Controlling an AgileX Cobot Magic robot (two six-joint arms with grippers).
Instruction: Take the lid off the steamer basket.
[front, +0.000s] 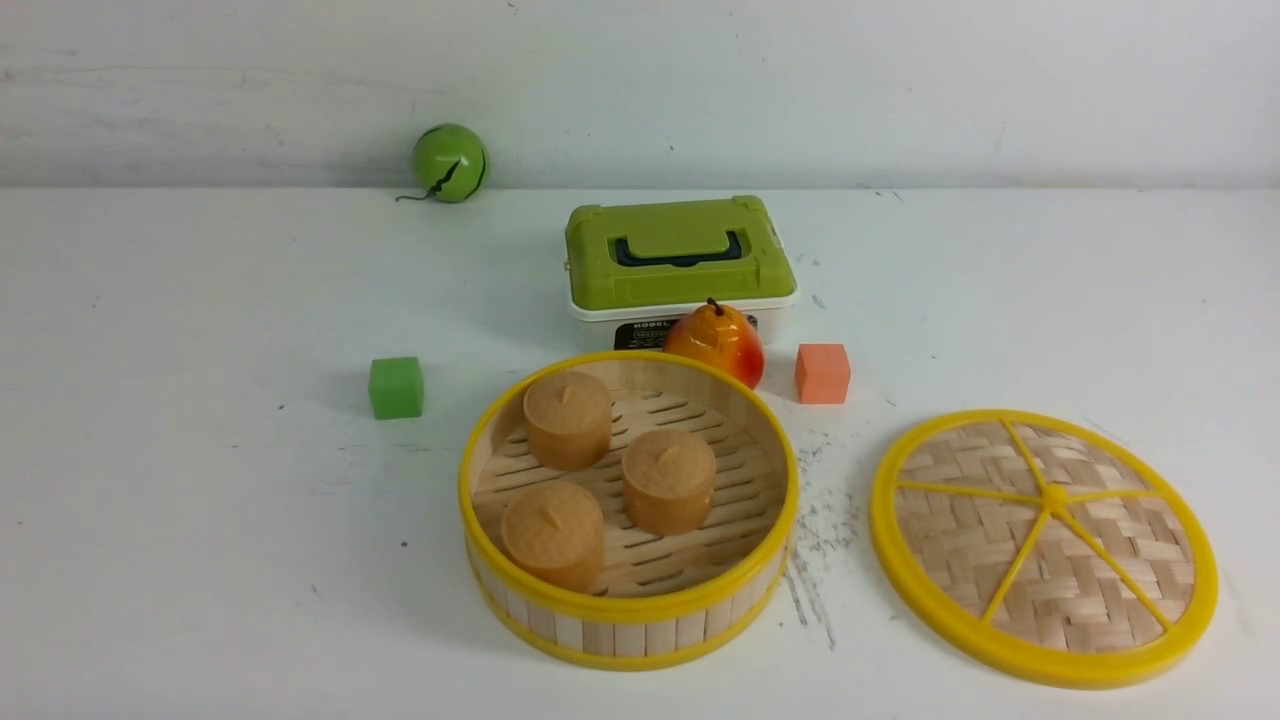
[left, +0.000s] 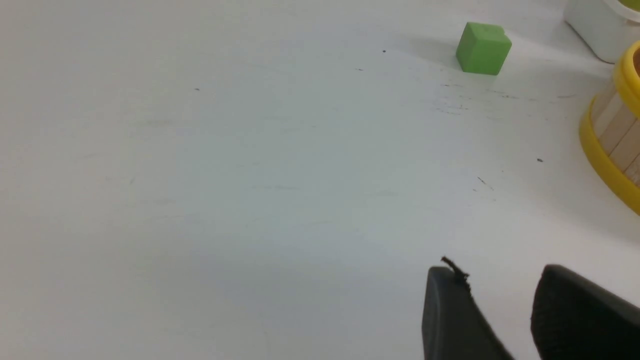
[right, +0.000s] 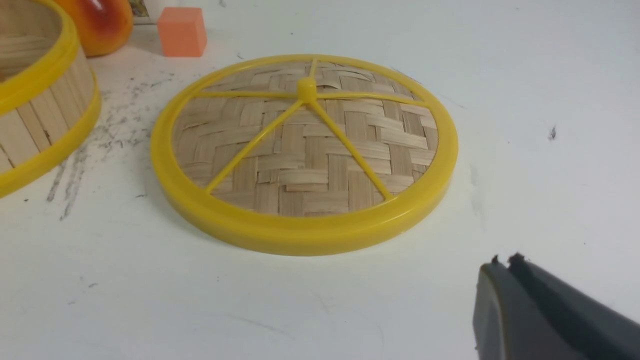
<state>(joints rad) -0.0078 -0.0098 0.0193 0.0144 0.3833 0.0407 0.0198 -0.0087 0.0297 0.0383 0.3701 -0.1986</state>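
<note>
Lid: the woven bamboo lid lies flat on the white table, off the basket and to its right, apart from it with a strip of scuffed tabletop between them; its yellow rim and five spokes face up.
Steamer basket: the steamer basket stands open near the front middle of the table, its slatted floor showing.
Basket contents: three tan buns sit upright on the slats, two toward the left side and one toward the right, close together.
Left gripper: the left gripper hangs over bare table with its two dark fingers spread and nothing between them; the basket's wall shows at the edge of its view.
Right gripper: the right gripper has its fingers pressed together, empty, near the lid's rim but not touching it.
Behind the basket: a pear sits just beside the far rim, in front of a green-lidded box.
Cubes: an orange cube rests right of the pear; a green cube rests left of the basket.
Far edge: a green ball lies by the wall.
</note>
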